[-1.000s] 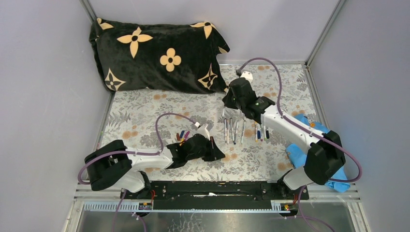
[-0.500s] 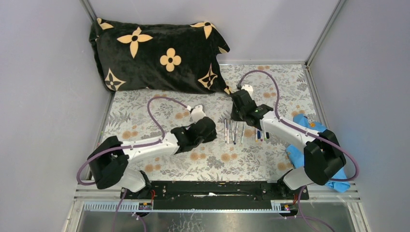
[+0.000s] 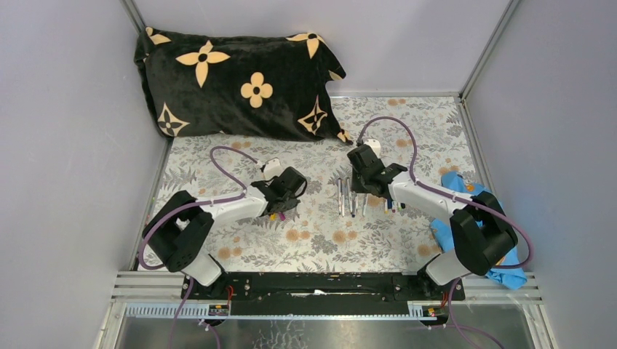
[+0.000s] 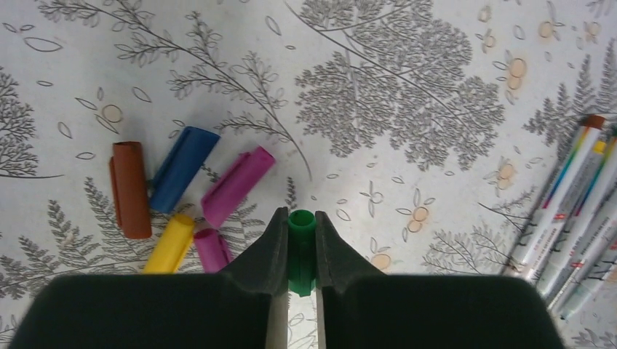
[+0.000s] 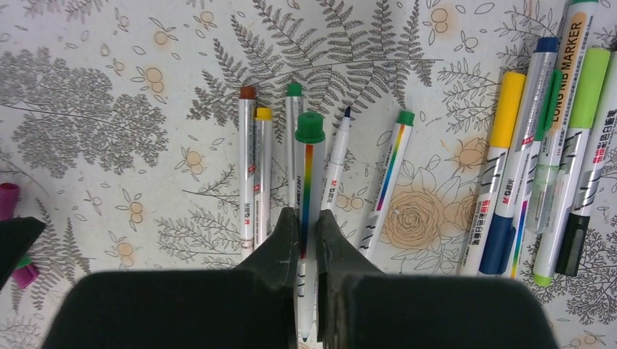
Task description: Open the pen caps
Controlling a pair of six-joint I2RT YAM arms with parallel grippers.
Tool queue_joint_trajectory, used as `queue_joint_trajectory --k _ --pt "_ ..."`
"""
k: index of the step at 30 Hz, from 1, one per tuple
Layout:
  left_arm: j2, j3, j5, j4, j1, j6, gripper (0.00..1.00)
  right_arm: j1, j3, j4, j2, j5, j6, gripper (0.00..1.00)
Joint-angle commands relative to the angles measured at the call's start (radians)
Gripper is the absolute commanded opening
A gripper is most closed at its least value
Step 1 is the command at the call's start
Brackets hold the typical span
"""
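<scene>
My left gripper (image 4: 300, 215) is shut on a green pen cap (image 4: 302, 231), held just above the cloth. Several loose pen caps lie left of it: brown (image 4: 131, 189), blue (image 4: 182, 169), magenta (image 4: 236, 186), yellow (image 4: 171, 243). In the top view this gripper (image 3: 281, 206) hovers over that pile. My right gripper (image 5: 306, 222) is shut on a white pen (image 5: 307, 167) with a rainbow stripe and a green far end, held over a row of uncapped pens (image 5: 247, 167). Capped pens (image 5: 498, 160) lie further right.
A black pillow with tan flowers (image 3: 233, 80) fills the back left. A blue cloth (image 3: 455, 185) lies by the right arm's base. Grey walls close in the floral tablecloth (image 3: 218, 167) on both sides and at the back.
My left arm has swung left and back, from beside the pen row to over the cap pile. My right arm has pulled in and lowered over the pen row.
</scene>
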Motion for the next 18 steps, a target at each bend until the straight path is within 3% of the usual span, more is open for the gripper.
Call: queue_joint_trajectory --k 1,12,18 --pt "0.015 -0.018 0.016 0.024 0.026 0.012 0.20 -0.006 -0.015 0.014 0.014 0.055 0.006 0.00" --pt "0.017 -0.050 0.040 0.050 0.047 0.015 0.32 -0.005 -0.036 0.009 0.057 0.088 0.019 0.00" --pt "-0.018 -0.055 0.039 0.056 0.048 0.017 0.48 -0.009 -0.040 0.008 0.073 0.104 0.021 0.00"
